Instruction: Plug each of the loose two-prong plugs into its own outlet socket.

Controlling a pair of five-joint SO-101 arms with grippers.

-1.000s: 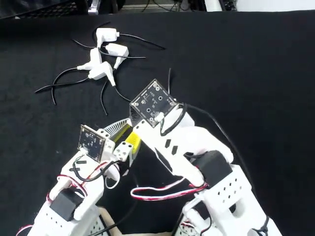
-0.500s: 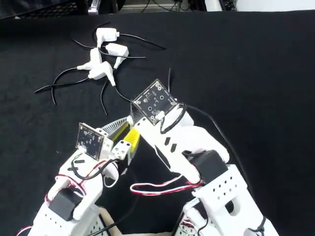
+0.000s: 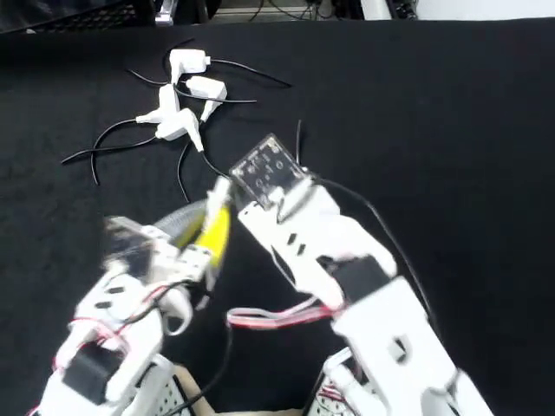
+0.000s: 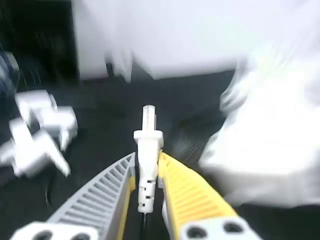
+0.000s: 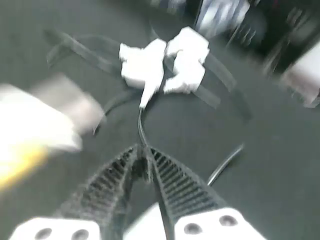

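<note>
Left gripper (image 4: 148, 161) closed on white moulded plug (image 4: 148, 134), ribbed grey and yellow fingers (image 4: 190, 192) flanking it. Right gripper (image 5: 142, 164), I noted, shut on nothing, aimed at loose plugs (image 5: 165, 65).

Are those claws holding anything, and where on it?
Left claw grips a white plug by its rear body; right claw is shut and empty.

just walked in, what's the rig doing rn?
The left gripper is clamped on a white plug, holding it up off the black table; that plug is not in any socket yet. The right gripper is shut and empty, above a black cable that runs to the cluster of white plugs and sockets at the far side. Whether anything in that cluster is mated is too jumbled to tell.
</note>
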